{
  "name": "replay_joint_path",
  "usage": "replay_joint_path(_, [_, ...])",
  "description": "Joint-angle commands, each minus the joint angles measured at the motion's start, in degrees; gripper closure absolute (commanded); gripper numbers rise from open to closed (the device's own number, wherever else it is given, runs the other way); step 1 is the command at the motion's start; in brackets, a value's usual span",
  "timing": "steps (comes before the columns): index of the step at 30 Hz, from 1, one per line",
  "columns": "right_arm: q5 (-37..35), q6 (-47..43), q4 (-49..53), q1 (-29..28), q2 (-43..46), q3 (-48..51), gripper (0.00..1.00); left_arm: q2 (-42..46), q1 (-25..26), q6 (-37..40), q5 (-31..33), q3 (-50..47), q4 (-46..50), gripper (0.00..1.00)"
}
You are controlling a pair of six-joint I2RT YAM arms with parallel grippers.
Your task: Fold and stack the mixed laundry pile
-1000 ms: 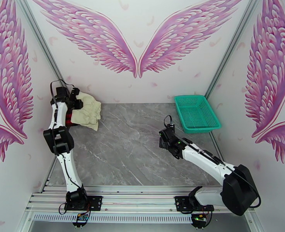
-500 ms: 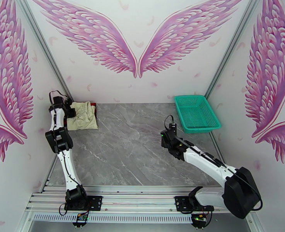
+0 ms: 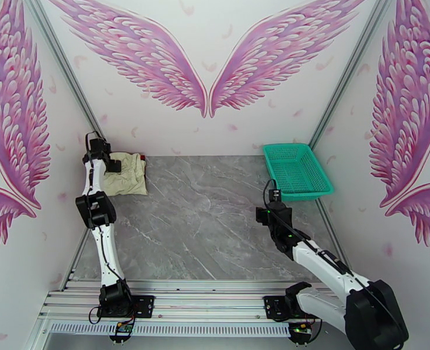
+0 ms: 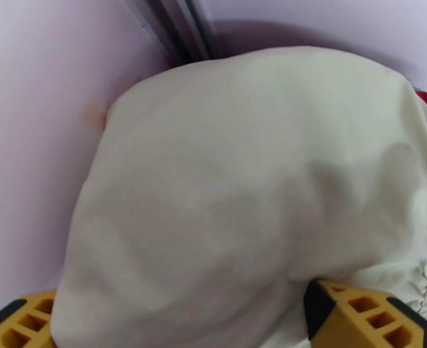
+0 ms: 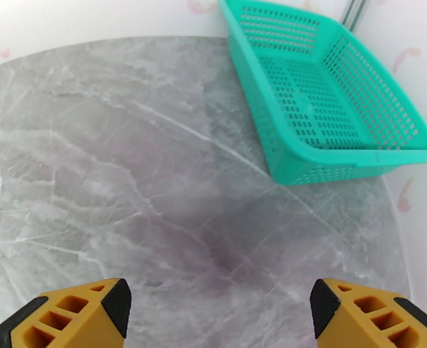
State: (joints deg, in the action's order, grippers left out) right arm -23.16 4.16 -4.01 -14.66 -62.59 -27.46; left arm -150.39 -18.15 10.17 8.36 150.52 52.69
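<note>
The cream garment (image 3: 126, 175) lies crumpled in the table's far-left corner, on top of the red-and-black check shirt, of which a small red edge (image 3: 142, 157) shows. My left gripper (image 3: 109, 165) sits at the cream garment's left side. In the left wrist view the cream garment (image 4: 242, 181) bulges between the widely parted yellow fingers (image 4: 358, 314), and a red sliver (image 4: 424, 98) of the shirt peeks out at the right. My right gripper (image 3: 272, 193) hovers open over bare table near the basket, with nothing between its fingertips (image 5: 80, 314).
A teal mesh basket (image 3: 297, 170) stands empty at the back right, seen close in the right wrist view as the teal basket (image 5: 329, 94). The grey marble table (image 3: 203, 217) spreads between the arms. Walls close in right behind the laundry corner.
The left arm brought the raised cream garment down in the far-left corner. The right arm swung right, toward the basket.
</note>
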Motion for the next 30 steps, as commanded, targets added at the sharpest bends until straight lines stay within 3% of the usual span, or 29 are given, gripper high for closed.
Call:
replay_joint_path(1, [6.58,-5.66,-15.18,2.91,-0.51,4.66,0.02,10.88,0.92,-6.99,-1.92,-4.65,4.26,0.01])
replay_joint_path(6, [9.67,-8.84,-32.78,5.14,-10.76,7.63,0.00,29.40,3.15,-15.20,-5.70,-31.76,-9.17,0.01])
replay_joint_path(10, [13.40,-5.89,-34.70,7.29,-16.32,4.06,0.01,45.11,7.23,-18.06,-6.38,-54.19,-20.12,0.01])
replay_joint_path(13, [15.67,-5.74,-47.15,8.00,-26.54,5.05,0.01,56.72,12.97,-17.17,-2.32,-70.99,-29.12,0.01])
replay_joint_path(15, [14.10,-4.36,-42.26,8.15,-24.94,4.33,0.01,63.01,16.75,-16.38,0.31,-81.40,-35.03,0.01])
replay_joint_path(17, [13.91,-4.69,-45.56,8.16,-26.04,4.97,0.01,69.03,19.61,-14.97,0.92,-93.16,-44.05,0.01])
replay_joint_path(19, [14.09,-4.72,-46.10,8.24,-26.06,5.15,0.01,73.87,21.66,-11.57,-0.77,-106.53,-59.64,0.01])
replay_joint_path(22, [14.11,-4.65,-44.80,8.29,-25.89,4.91,0.01,73.69,22.11,-11.22,-2.68,-115.99,-73.59,0.01])
replay_joint_path(24, [14.12,-4.69,-45.25,8.31,-25.81,4.89,0.01,71.41,22.12,-6.87,-3.52,-113.06,-70.04,0.01])
replay_joint_path(25, [14.19,-4.54,-44.14,8.28,-25.49,4.66,0.01,69.74,22.28,-4.17,-2.66,-113.63,-74.02,0.01])
replay_joint_path(26, [14.23,-4.62,-44.80,8.26,-25.69,4.73,0.01,68.33,21.59,-4.59,-1.37,-111.23,-69.65,0.01])
replay_joint_path(28, [14.25,-4.53,-44.42,8.32,-25.63,4.66,0.01,65.32,17.59,-8.60,-7.44,-110.06,-69.06,0.01])
replay_joint_path(29, [14.20,-4.58,-44.70,8.29,-25.74,4.72,0.01,64.34,17.20,-8.85,-8.02,-113.56,-75.07,0.01])
replay_joint_path(30, [14.26,-4.58,-44.34,8.24,-25.58,4.69,0.01,63.18,17.40,-9.14,-7.43,-119.24,-86.96,0.01])
